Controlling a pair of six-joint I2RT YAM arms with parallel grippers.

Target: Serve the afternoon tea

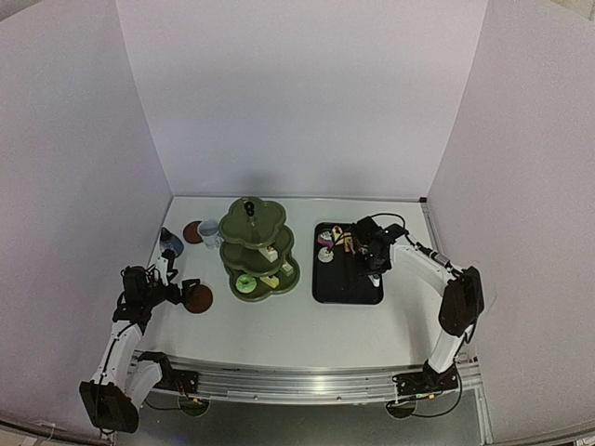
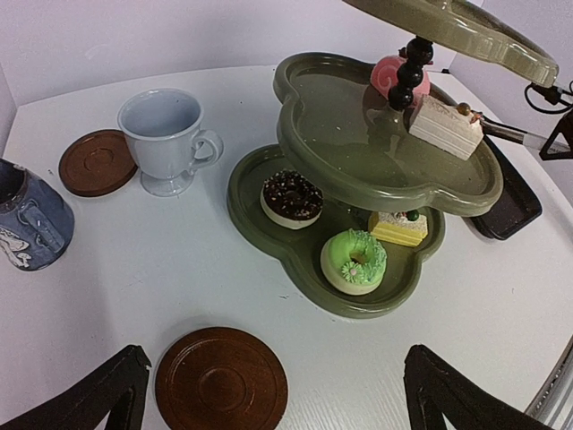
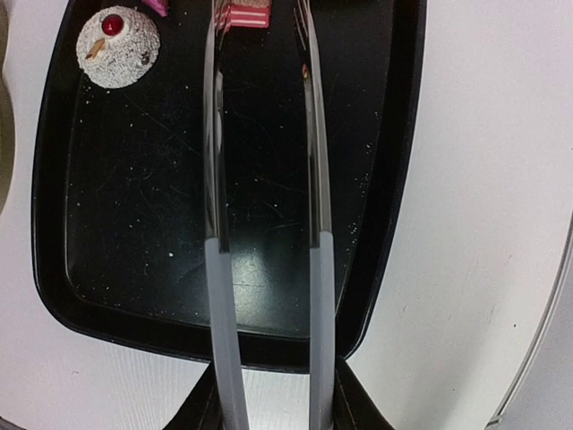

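The olive-green three-tier stand [image 1: 258, 246] holds a chocolate cake [image 2: 291, 198], a green cake [image 2: 354, 261] and a yellow cake [image 2: 400, 227] on its bottom tier. A white cake [image 2: 445, 126] and a pink cake [image 2: 394, 76] sit on its middle tier. My left gripper [image 2: 273, 403] is open, with a brown coaster [image 2: 221, 381] flat on the table between its fingers. The other coaster [image 2: 97, 162], the white mug [image 2: 169, 139] and the blue-grey pot [image 2: 29, 218] stand beyond. My right gripper [image 3: 273, 394] is shut on the metal tongs [image 3: 215, 179], whose tips straddle a pink-striped cake [image 3: 243, 13].
The black tray [image 3: 376, 179] lies right of the stand and also carries a white cake with a cherry [image 3: 117, 34]. White walls close the table on three sides. The table's front rail [image 1: 297, 381] runs along the near edge.
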